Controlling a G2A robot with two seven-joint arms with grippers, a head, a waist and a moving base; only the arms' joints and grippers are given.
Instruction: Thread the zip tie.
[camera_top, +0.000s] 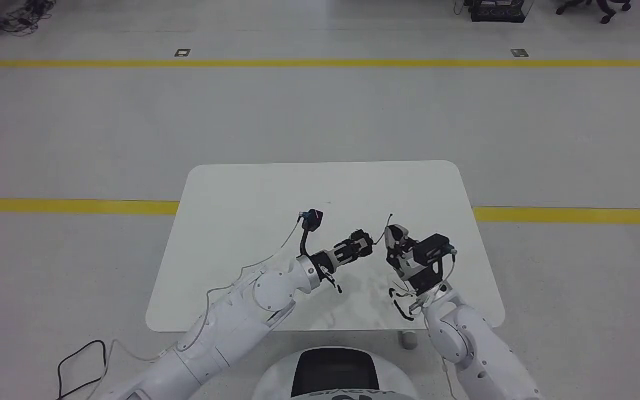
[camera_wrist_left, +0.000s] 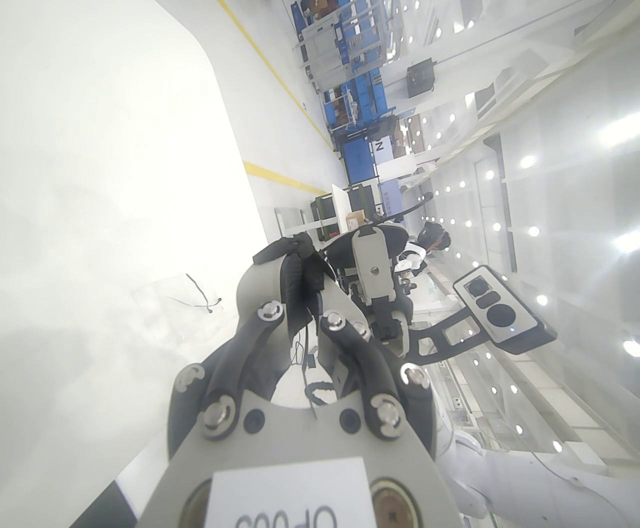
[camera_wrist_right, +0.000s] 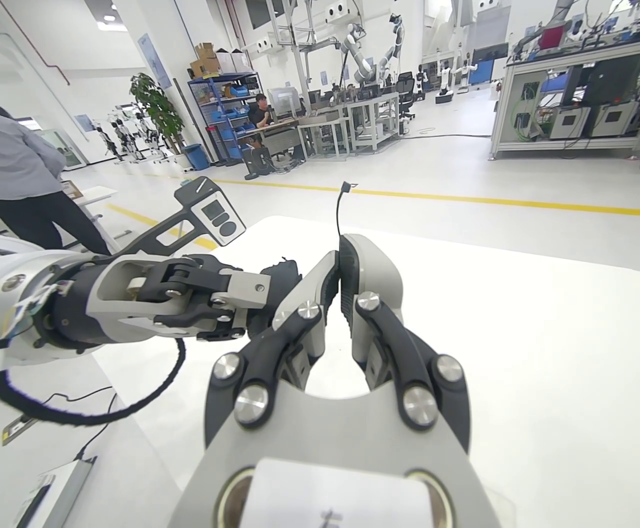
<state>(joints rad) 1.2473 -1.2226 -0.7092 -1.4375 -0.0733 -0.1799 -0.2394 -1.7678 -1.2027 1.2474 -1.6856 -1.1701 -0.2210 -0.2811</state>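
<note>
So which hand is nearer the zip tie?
Right. The right hand is clamped on the zip tie, whose head end sticks out beyond it; the left hand sits close beside that hand.

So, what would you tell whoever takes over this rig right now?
Right gripper: shut on the black zip tie, which stands up from its fingertips, head end on top, above the white table.
Left gripper: shut, close beside the right one; whether it pinches anything I cannot tell.
Done: zip tie is held off the table.
Left: nothing passes through the head yet; feed the tail through it.
</note>
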